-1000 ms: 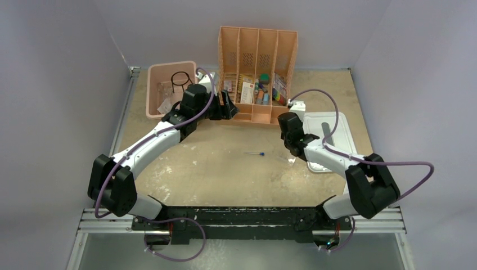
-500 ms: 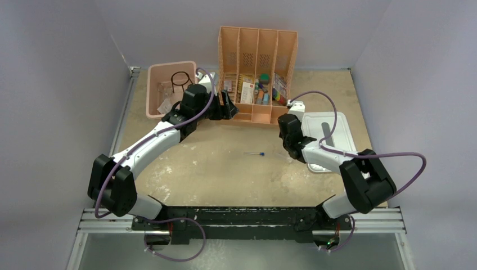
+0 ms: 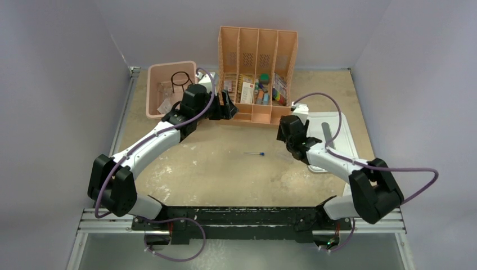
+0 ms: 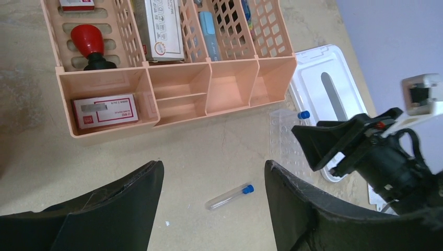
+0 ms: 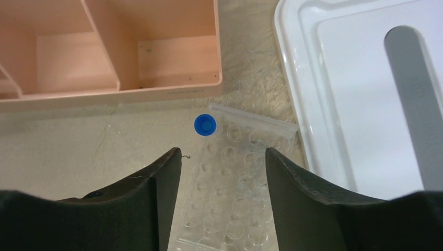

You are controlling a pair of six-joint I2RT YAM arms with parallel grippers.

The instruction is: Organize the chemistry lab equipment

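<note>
A clear plastic tube rack (image 5: 235, 193) lies on the table between the orange organizer and the white lid. One thin blue-capped tube (image 5: 205, 125) stands upright in its far corner hole. My right gripper (image 5: 223, 157) hangs open just above the rack with nothing between its fingers; in the top view it (image 3: 293, 151) is near the lid's left edge. A second blue-capped tube (image 4: 229, 195) lies loose on the table (image 3: 254, 153). My left gripper (image 4: 213, 167) is open and empty, hovering by the organizer's front (image 3: 228, 106). A black wire ring tripod (image 3: 181, 79) and clear packets (image 3: 166, 104) sit in the pink bin.
The orange divider organizer (image 3: 257, 56) stands at the back centre with colourful small items. The pink bin (image 3: 154, 90) is at the back left. The white lid (image 3: 337, 135) lies flat at the right, beside the rack. Grey walls close in three sides.
My right gripper has gone from shut to open above the rack, and its wrist has shifted slightly to the right. The left arm and the loose tube have not moved.
</note>
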